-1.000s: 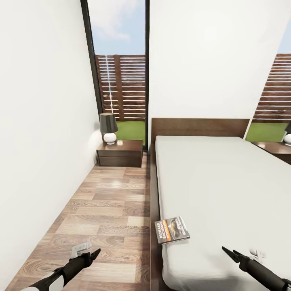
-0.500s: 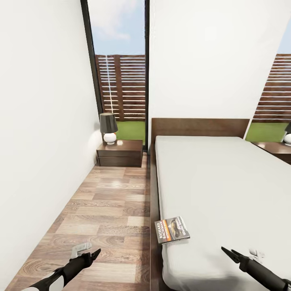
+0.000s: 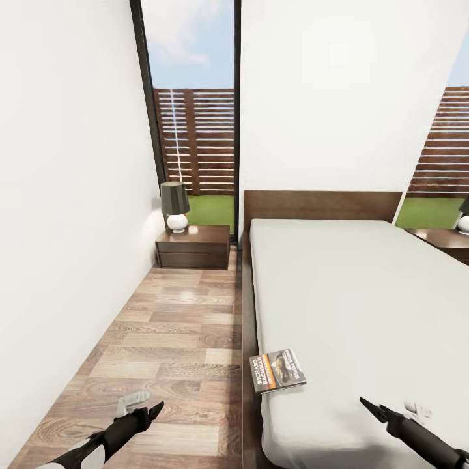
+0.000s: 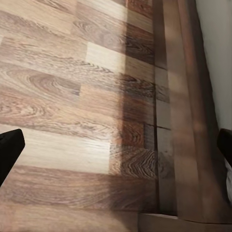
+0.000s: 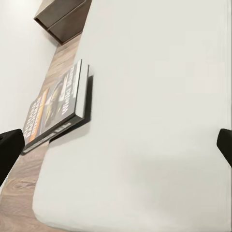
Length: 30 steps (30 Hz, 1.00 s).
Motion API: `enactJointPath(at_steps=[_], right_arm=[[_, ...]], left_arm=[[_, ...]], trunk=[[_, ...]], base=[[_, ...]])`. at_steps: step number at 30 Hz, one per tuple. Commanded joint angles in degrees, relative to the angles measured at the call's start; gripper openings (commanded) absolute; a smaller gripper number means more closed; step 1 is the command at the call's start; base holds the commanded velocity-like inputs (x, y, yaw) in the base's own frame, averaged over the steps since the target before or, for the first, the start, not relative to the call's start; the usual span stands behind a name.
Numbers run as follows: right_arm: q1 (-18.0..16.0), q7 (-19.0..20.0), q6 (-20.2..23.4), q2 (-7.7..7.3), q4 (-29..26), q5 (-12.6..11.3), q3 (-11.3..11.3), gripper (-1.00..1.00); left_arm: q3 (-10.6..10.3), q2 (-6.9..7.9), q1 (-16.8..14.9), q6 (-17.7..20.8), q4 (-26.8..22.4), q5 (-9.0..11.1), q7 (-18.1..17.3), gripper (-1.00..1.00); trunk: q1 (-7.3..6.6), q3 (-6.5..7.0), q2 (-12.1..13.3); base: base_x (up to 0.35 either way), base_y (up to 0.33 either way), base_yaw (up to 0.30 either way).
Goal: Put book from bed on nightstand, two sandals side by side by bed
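Bedroom floor (image 3: 176, 339) and bed (image 3: 352, 286) unchanged, book (image 3: 279, 370) unmoved at the mattress edge; both grippers, left (image 3: 155, 410) and right (image 3: 369, 407), dipped slightly, fingers spread apart

Bedroom — bed (image 3: 352, 280), nightstand (image 3: 193, 246) (lamp (image 3: 174, 206) atop)

The bed (image 3: 352, 286) has a plain off-white mattress in a dark brown wooden frame with a headboard against the white wall. A book (image 3: 278, 370) lies flat on the mattress close to its edge on the floor side, cover up. The wood-plank floor (image 3: 176, 339) runs alongside the bed. At its far end a dark nightstand (image 3: 193, 247) stands just beside the headboard, with a black-shaded lamp (image 3: 174, 206) on its glossy top.
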Motion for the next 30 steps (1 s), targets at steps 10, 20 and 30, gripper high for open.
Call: enactJointPath(at_steps=[10,20,30], right_arm=[[-0.11,-0.88,-0.7,0.37,0.15,-0.35,0.57,1.0],[-0.1,-1.01,-0.79,0.63,0.15,-0.29,0.58,1.0],[-0.11,-0.96,-0.79,0.63,0.15,-0.28,0.6,1.0]], left_arm=[[-0.48,0.01,-0.04,-0.26,0.08,0.4,-0.19,1.0],[-0.48,-0.05,-0.02,-0.26,0.08,0.4,-0.17,1.0],[-0.48,-0.06,-0.02,-0.26,0.08,0.4,-0.19,1.0]], trunk=[[0.0,-0.06,-0.03],[0.0,-0.06,-0.03],[0.0,-0.06,-0.03]], base=[[0.0,0.0,0.0],[-0.043,0.0,0.0],[-0.097,0.06,0.0]])
